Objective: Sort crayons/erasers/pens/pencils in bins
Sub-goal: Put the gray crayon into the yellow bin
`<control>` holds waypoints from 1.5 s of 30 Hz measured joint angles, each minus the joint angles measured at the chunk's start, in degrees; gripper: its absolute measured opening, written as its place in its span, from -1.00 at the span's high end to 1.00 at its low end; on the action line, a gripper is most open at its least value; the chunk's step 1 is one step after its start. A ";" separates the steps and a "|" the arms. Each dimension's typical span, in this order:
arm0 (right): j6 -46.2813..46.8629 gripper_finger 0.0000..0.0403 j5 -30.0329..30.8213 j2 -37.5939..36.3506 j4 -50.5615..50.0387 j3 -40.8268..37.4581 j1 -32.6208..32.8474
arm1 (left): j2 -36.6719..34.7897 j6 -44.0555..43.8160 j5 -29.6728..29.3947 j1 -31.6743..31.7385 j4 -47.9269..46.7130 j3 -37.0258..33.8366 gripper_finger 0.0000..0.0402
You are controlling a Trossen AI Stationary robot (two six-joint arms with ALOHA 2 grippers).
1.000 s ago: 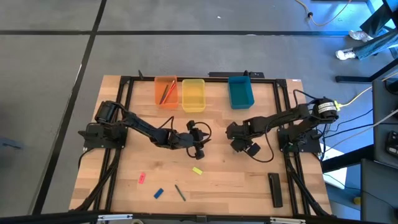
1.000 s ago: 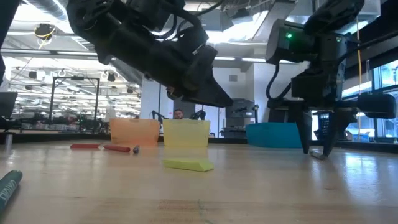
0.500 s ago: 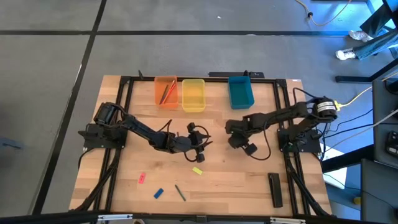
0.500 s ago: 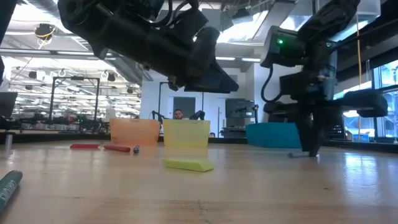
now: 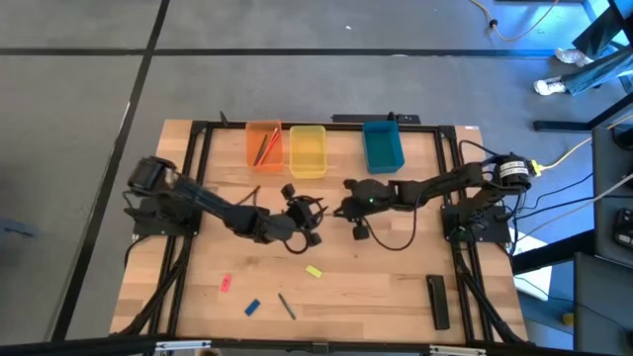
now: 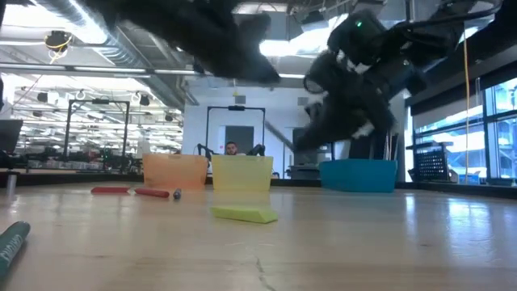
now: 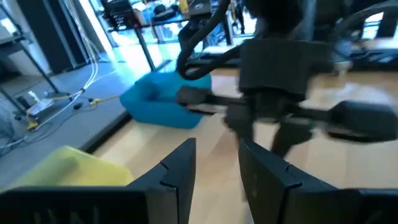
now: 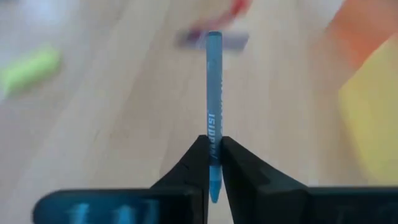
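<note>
Above the middle of the desk [image 5: 396,287], the right pincer [image 8: 211,163] is clenched on a blue crayon [image 8: 214,99], pinched near one end w/ most of it sticking out past the fingertips. That arm reaches in toward the center, near the teal bin [image 5: 382,145]. Left pincer [image 5: 302,213] hangs just beside it, a bit in front of the yellow bin [image 5: 308,150], fingers a little apart, holding nothing afaict. Orange bin [image 5: 263,145] has a couple of sticks in it. On the front part of the desk: yellow eraser [image 5: 315,271], red eraser [image 5: 226,284], blue eraser [image 5: 252,308], a dark pencil [image 5: 286,307], and a long black bar [image 5: 437,301] off to the right.
</note>
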 joint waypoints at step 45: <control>1.64 0.78 -7.44 -0.33 45.21 -6.75 0.86 | -15.43 0.45 30.40 7.29 -7.12 0.00 0.50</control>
